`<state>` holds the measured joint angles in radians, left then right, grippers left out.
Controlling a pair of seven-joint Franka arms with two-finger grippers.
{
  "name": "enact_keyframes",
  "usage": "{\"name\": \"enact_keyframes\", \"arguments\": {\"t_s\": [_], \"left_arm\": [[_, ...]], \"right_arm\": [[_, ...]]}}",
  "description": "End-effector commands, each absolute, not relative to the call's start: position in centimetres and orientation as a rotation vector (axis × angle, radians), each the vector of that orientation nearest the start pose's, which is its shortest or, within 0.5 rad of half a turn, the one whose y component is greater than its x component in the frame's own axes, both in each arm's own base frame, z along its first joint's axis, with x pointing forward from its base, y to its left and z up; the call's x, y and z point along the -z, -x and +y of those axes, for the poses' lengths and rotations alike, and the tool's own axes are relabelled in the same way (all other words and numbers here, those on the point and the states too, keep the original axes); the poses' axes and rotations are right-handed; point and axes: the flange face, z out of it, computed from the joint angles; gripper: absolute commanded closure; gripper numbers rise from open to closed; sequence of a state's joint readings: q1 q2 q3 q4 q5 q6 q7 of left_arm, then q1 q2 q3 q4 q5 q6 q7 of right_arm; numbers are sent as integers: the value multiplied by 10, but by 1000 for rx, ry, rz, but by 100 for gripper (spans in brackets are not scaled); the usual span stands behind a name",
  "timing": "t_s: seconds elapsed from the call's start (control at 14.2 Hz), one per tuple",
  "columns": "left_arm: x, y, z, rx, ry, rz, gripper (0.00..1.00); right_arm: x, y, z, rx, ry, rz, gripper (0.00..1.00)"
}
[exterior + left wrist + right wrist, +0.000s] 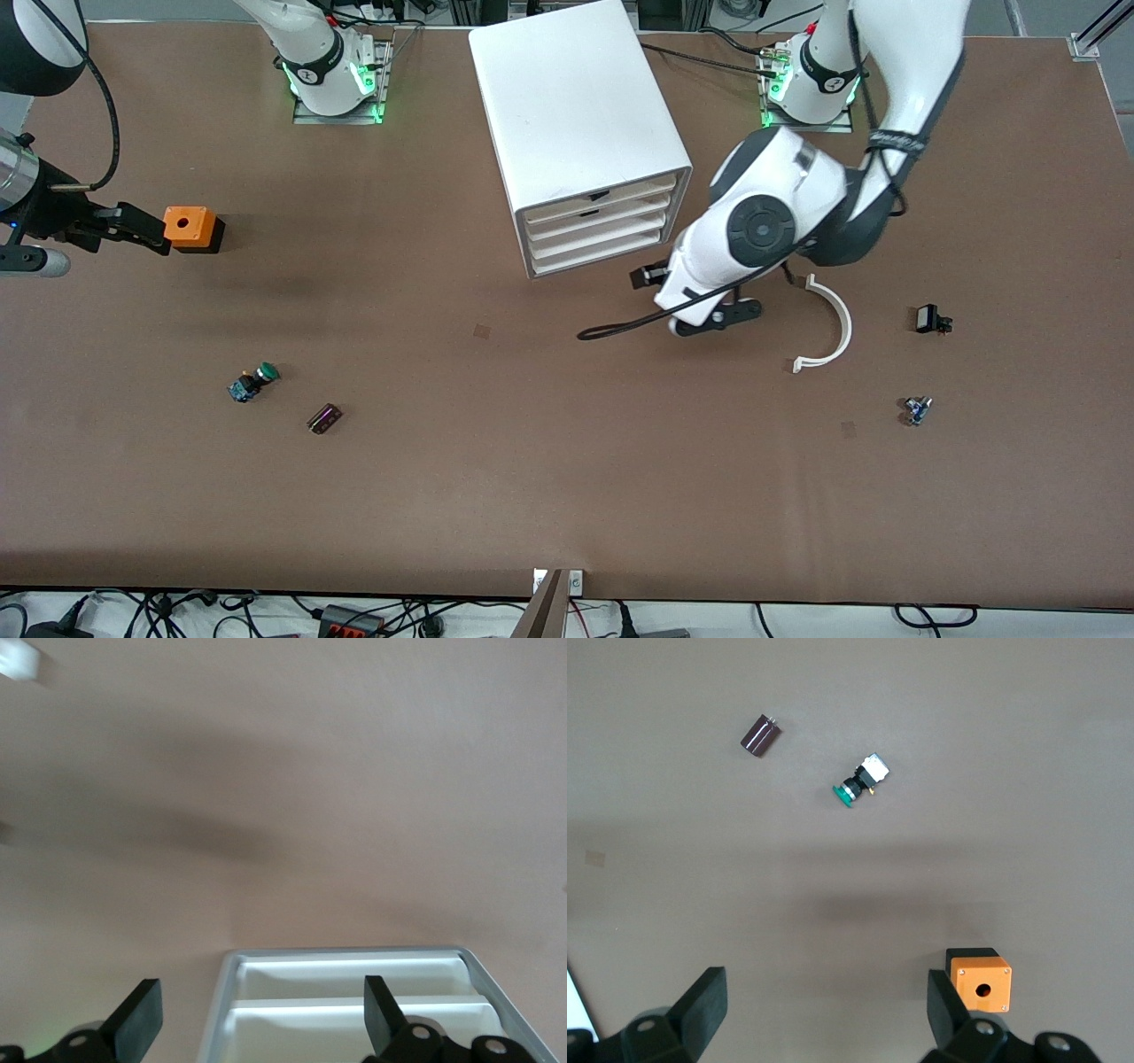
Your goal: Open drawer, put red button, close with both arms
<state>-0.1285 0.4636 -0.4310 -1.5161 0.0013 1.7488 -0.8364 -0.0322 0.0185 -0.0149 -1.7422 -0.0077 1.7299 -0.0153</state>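
Nearest thing: I see the white curved piece lying on the worktop (549, 478), toward the left arm's end.
Cabinet (580, 133): I see all drawers closed, the drawer (595, 221) second from top.
Left hand (257, 1014): fingers spread, well above worktop in front of the cabinet.
Right hand (824, 1005): fingers spread, waiting beside the orange box (190, 229).
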Motion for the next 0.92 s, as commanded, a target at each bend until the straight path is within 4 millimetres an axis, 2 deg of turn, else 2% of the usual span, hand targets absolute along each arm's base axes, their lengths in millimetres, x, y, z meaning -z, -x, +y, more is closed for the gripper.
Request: {"name": "enact_keyframes", "arguments": {"t_s": [0.0,0.07,0.28,0.49,0.63,0.7,0.85], "left_arm": [[-458,-599,-274,-306,3042,-404,0],[-481,-604,-258,-239,3043,-335,0],[-524,-611,-195,-185,3071,-152,0],[-558,-597,-133,-278,3042,28,0],[-585,-590,-101,-239,3057,129,0],[-596,-584,-85,-220,3044,166,0],[-597,-568,-40,-251,3097,215,0]], "right_arm": [[-555,-557,-27,-55,3161,14,0],[-555,-557,-26,-57,3161,12,0],[-556,-554,-26,-52,3161,14,0],[-554,-551,-26,-47,3161,14,0],[-550,-550,-26,-40,3161,11,0],[-550,-551,-26,-23,3163,10,0],[-555,-553,-26,-11,3164,6,0]]}}
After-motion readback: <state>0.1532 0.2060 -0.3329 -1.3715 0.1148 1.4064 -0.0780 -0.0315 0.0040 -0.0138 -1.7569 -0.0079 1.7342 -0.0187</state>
